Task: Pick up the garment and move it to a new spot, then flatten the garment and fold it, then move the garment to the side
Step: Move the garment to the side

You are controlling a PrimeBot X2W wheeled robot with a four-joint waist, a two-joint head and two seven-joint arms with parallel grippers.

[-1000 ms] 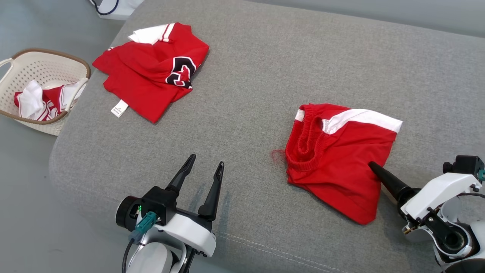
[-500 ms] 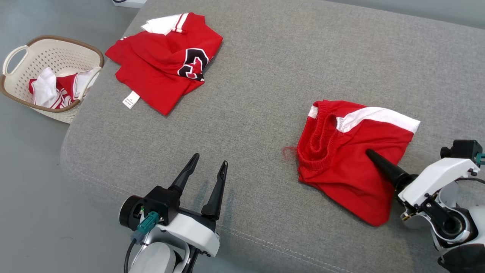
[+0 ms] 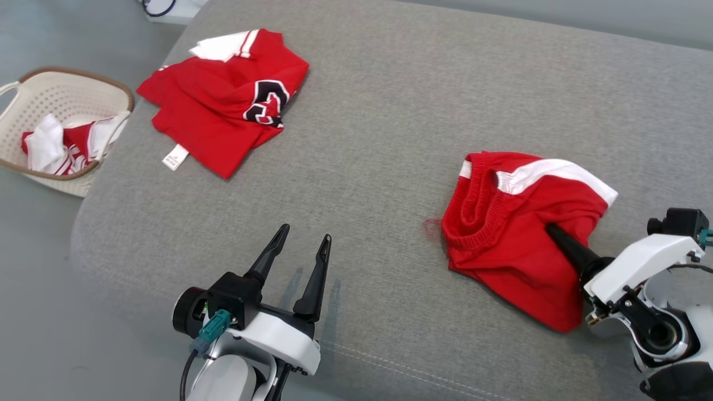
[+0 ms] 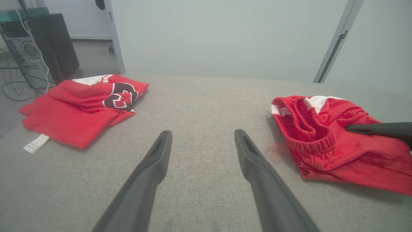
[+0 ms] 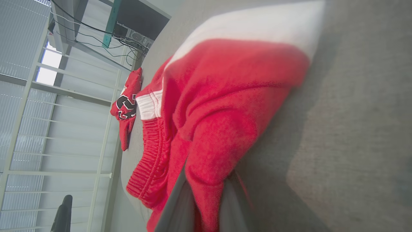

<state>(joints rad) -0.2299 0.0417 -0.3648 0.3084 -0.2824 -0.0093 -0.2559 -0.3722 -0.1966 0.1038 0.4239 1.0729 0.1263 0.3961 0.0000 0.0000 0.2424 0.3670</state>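
Note:
The garment is a pair of red shorts with a white stripe and a ribbed waistband, lying bunched on the right of the grey cushion. My right gripper comes in from the lower right and is shut on a fold of its red cloth. In the right wrist view the garment is pinched between the two fingers of that gripper. My left gripper stands open over bare cushion near the front edge, well left of the garment. The left wrist view shows the left gripper open, with the garment to its right.
A red jersey with a black emblem and a white label lies at the cushion's far left. Beyond the left edge, a cream basket on the floor holds red and white clothes. The cushion's seamed front edge runs nearer to me than the fingers of both grippers.
The right gripper has closed on the garment, and the cloth around its fingers has gathered and wrinkled. The head camera has shifted slightly. The left gripper has stayed open in place.

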